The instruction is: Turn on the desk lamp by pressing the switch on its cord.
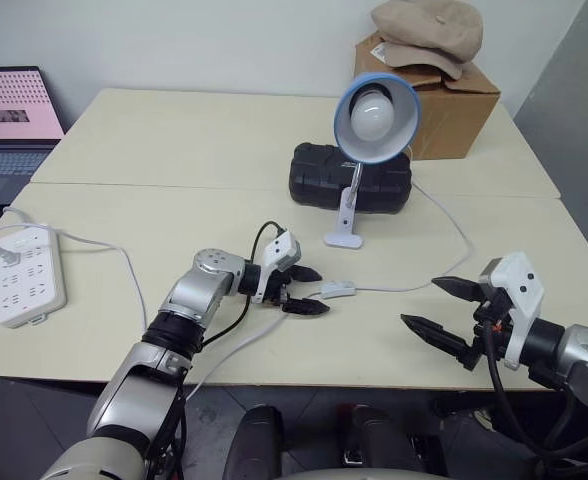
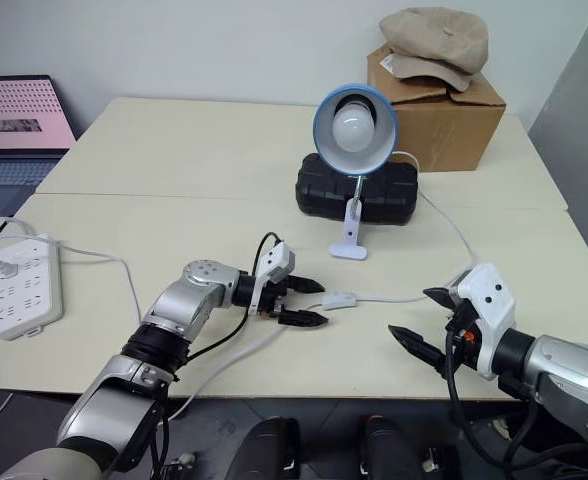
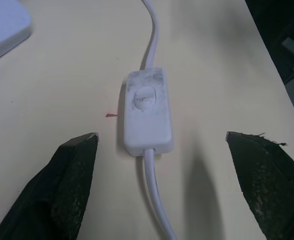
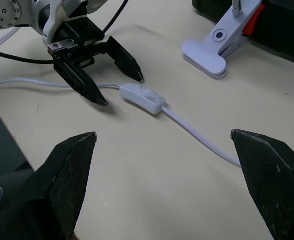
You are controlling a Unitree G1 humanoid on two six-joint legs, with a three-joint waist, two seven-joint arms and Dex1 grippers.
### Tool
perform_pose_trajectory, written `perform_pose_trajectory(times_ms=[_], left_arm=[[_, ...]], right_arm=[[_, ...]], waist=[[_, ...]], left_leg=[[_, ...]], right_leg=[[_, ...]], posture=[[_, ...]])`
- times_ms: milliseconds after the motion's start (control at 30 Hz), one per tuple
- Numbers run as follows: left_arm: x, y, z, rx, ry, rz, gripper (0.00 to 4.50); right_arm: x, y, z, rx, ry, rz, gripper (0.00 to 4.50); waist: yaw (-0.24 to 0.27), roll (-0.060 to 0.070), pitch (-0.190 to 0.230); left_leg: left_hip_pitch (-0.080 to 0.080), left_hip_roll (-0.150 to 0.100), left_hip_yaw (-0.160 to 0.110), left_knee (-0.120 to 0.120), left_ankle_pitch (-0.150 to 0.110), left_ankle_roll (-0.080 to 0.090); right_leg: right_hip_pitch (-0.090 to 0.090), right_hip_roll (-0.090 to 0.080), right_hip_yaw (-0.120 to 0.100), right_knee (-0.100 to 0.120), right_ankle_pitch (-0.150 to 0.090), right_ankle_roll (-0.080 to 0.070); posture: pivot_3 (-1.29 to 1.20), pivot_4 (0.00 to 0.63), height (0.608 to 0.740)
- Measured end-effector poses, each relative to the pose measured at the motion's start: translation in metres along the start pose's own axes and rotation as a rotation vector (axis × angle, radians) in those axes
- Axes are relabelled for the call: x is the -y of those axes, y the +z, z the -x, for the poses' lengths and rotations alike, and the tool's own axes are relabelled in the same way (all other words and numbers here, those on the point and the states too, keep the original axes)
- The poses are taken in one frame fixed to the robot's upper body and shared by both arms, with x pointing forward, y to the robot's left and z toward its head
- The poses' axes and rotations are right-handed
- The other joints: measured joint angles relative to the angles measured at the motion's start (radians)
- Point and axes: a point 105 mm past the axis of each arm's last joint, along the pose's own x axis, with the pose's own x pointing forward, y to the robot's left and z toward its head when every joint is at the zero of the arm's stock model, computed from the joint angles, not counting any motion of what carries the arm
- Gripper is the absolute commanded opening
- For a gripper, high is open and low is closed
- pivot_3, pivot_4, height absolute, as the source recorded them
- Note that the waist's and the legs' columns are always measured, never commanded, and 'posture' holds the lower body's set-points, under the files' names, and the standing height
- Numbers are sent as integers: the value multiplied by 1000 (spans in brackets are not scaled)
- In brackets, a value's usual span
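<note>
Your lamp [image 1: 376, 117] is not lit: the bulb shows plain white, no glow, so the press is not yet done. It stands clipped by its white base near the middle of the table [image 1: 174, 140], in front of a black case [image 1: 319, 180].

The switch [image 1: 338, 291] lies flat on the table on the cord [image 1: 444, 225], just ahead of your left gripper [image 1: 305, 290]. That gripper's black fingers [image 3: 62, 185] are spread apart and empty, one on each side of the cord's line, tips just short of the switch body, not touching it. In the left wrist view the rocker faces up, between the two tips.

Your right gripper [image 1: 436, 306] hangs wide open and empty near the table's front edge, well apart from the switch.

My read: approach done, alignment good; closing in and the press remain.

Containers: a cardboard box [image 1: 454, 105] at the far right, flaps shut, a beige cap [image 1: 429, 32] on top. Contents cannot be told. The black case is closed too.
</note>
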Motion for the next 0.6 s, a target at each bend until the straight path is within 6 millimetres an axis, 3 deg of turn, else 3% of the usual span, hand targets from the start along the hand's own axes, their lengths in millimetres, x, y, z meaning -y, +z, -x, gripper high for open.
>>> perform_pose_trajectory(times_ms=[333,600], left_arm=[[-1,0,-6,-32,18,-50,1201],[-2,1,-7,-32,29,-78,1105]], right_arm=[[1,4,-1,11,-10,12,4500],[2,5,-2,17,-19,10,4500]], waist=[[0,0,0],[0,0,0]], left_leg=[[0,0,0,0,0,0],[-1,0,0,0,0,0]], right_leg=[[0,0,0,-1,0,0],[0,0,0,-1,0,0]], posture=[[0,150,740],[0,150,740]])
